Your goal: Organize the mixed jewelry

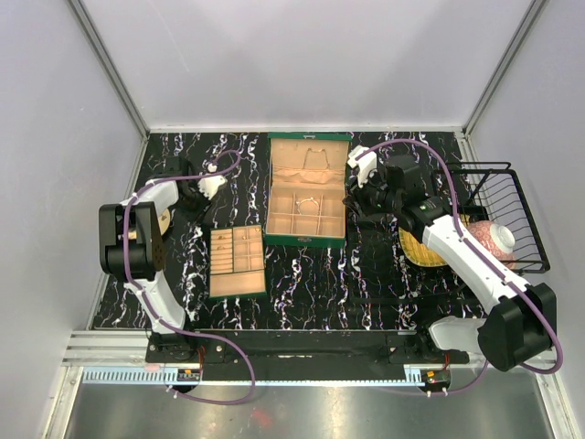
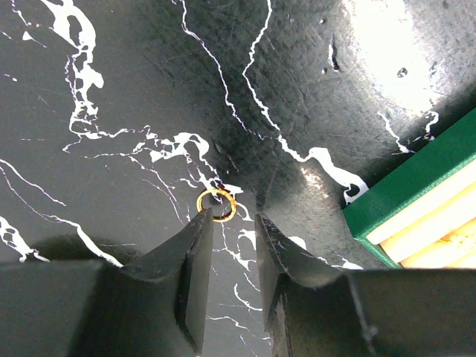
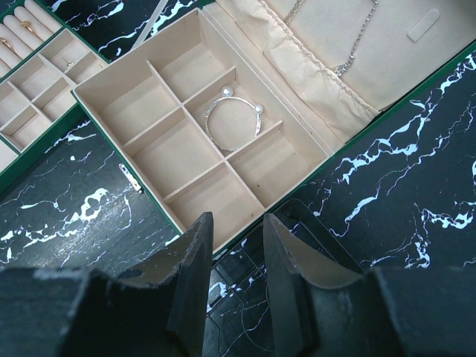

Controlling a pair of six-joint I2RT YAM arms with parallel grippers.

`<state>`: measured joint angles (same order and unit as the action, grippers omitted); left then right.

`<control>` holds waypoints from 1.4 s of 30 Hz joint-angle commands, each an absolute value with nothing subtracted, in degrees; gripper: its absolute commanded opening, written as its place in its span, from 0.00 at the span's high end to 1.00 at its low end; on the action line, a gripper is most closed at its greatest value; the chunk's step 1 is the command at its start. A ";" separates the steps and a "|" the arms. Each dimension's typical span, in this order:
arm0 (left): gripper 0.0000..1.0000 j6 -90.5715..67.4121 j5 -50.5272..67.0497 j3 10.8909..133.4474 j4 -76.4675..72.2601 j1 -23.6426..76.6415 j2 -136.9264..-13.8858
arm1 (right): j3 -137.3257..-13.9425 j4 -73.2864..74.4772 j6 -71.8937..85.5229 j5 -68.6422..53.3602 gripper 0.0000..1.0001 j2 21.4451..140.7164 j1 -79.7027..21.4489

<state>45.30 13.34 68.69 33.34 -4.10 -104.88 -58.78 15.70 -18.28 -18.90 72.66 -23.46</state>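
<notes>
Our left fingers (image 2: pixel 195 275) stand parted and empty over the table (image 2: pixel 111 89). The small gold ring (image 2: pixel 216 205) lies at the tip of one of them, off centre. We should shift until the ring sits between both tips, press flat, then close slowly. Our right fingers (image 3: pixel 190 275) hang parted and empty beside the green box (image 1: pixel 306 240) holding the bracelet (image 3: pixel 257 110).

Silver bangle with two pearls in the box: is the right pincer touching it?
Apart. Right wrist view: the silver pearl-tipped bangle lies in the green box, well beyond the tips of the open right pincer.
</notes>
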 commanded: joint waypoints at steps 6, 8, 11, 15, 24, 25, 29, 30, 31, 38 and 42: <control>0.68 46.58 15.38 70.40 32.78 -4.48 -105.73 | -58.89 13.54 -19.25 -18.02 0.60 72.86 -23.12; 0.68 46.49 15.47 70.49 32.70 -4.48 -105.99 | -58.89 13.54 -19.25 -18.02 0.60 72.78 -23.12; 0.68 46.41 15.73 70.58 32.78 -4.40 -106.17 | -58.80 13.54 -19.25 -17.93 0.60 72.77 -23.12; 0.68 46.58 15.82 70.40 32.78 -4.48 -106.35 | -58.80 13.54 -19.25 -17.84 0.60 72.77 -23.12; 0.68 46.84 15.73 70.58 32.87 -4.48 -107.31 | -58.97 13.54 -19.25 -17.93 0.60 72.95 -23.12; 0.69 46.76 15.73 70.66 33.05 -4.48 -107.49 | -58.89 13.54 -19.25 -17.84 0.60 72.86 -23.12; 0.70 47.11 15.82 70.05 33.14 -4.39 -107.75 | -58.97 13.54 -19.34 -17.84 0.60 73.04 -23.12; 0.70 47.11 15.73 69.87 33.22 -4.39 -107.75 | -59.06 13.45 -19.25 -17.84 0.60 73.04 -23.03; 0.71 47.11 15.82 69.70 33.22 -4.39 -107.84 | -59.15 13.53 -19.34 -17.84 0.60 73.21 -23.11; 0.74 47.37 16.08 69.78 34.10 -4.39 -108.63 | -59.15 13.62 -19.25 -18.02 0.60 73.13 -23.03; 0.75 47.90 16.35 70.75 35.77 -4.48 -109.25 | -59.06 13.54 -19.25 -17.93 0.60 73.04 -23.12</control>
<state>46.52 14.50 69.34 34.24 -4.10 -106.85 -58.78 15.70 -18.46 -18.87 73.17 -23.46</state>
